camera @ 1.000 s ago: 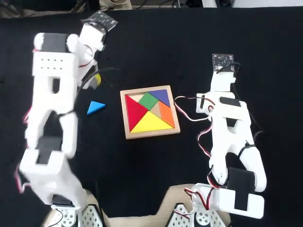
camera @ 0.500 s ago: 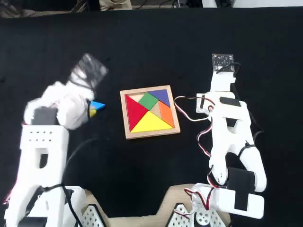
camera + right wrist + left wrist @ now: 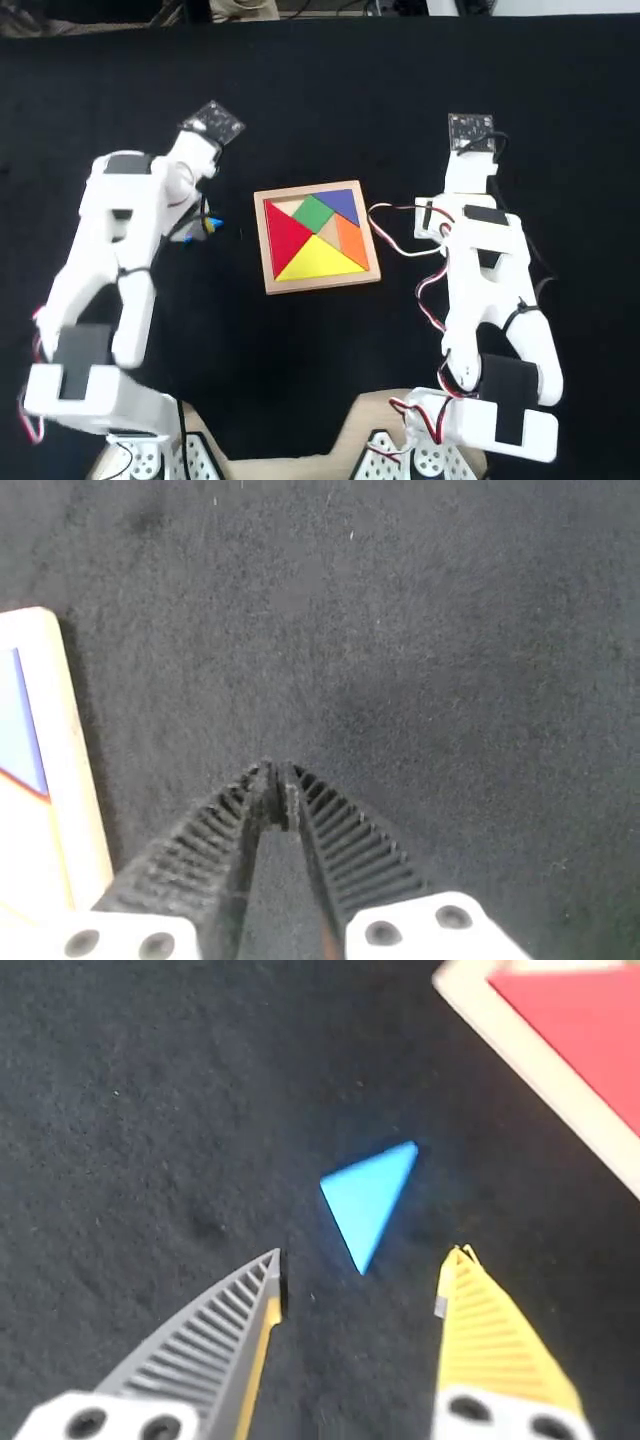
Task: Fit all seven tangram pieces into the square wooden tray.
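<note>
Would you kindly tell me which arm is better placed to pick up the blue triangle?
Left. The left gripper is open, with the blue triangle on the cloth just ahead of it. The right gripper is shut, on the far side of the tray.

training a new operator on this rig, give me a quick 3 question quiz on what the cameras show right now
1. True or false: the blue triangle already lies inside the wooden tray.
2. Pick one. The left gripper is: A) open, with the blue triangle just ahead of its fingertips; B) shut on the blue triangle; C) open over the wooden tray.
3. Fill in: the right gripper, over the black cloth beside the wooden tray, is ____.
Key: 1 false; 2 A; 3 shut.
</note>
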`<state>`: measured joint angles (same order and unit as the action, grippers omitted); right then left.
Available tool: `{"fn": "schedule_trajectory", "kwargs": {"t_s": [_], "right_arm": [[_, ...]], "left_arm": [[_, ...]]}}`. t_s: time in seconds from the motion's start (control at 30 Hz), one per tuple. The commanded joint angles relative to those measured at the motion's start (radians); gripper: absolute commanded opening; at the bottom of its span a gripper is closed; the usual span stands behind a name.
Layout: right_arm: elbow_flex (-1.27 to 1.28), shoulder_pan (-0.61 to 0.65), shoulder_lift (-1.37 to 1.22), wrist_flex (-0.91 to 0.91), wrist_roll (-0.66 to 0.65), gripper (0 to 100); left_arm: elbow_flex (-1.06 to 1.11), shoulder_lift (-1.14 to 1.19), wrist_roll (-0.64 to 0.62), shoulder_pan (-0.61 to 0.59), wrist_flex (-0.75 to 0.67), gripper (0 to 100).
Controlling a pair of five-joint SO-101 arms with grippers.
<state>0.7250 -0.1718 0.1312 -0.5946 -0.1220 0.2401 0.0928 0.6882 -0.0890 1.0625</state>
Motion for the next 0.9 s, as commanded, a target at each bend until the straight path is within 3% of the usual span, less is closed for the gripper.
{"fn": "schedule_trajectory", "kwargs": {"t_s": [0.0,0.37,0.57,0.87], "right_arm": [[-0.021,0.018,0.002,0.041,-0.011,1.1],[-0.019,0.02,0.002,0.041,-0.011,1.1],[-0.018,0.041,0.002,0.043,-0.011,1.1],[-0.018,0.04,0.002,0.043,-0.011,1.1]], "left_arm": [[-0.128,0.055,-0.037,-0.018,0.006,25],[-0.236,0.288,-0.183,-0.085,-0.002,25],[-0.332,0.336,-0.183,-0.036,-0.02,25],[-0.421,0.385,-0.313,-0.015,-0.078,25]]}}
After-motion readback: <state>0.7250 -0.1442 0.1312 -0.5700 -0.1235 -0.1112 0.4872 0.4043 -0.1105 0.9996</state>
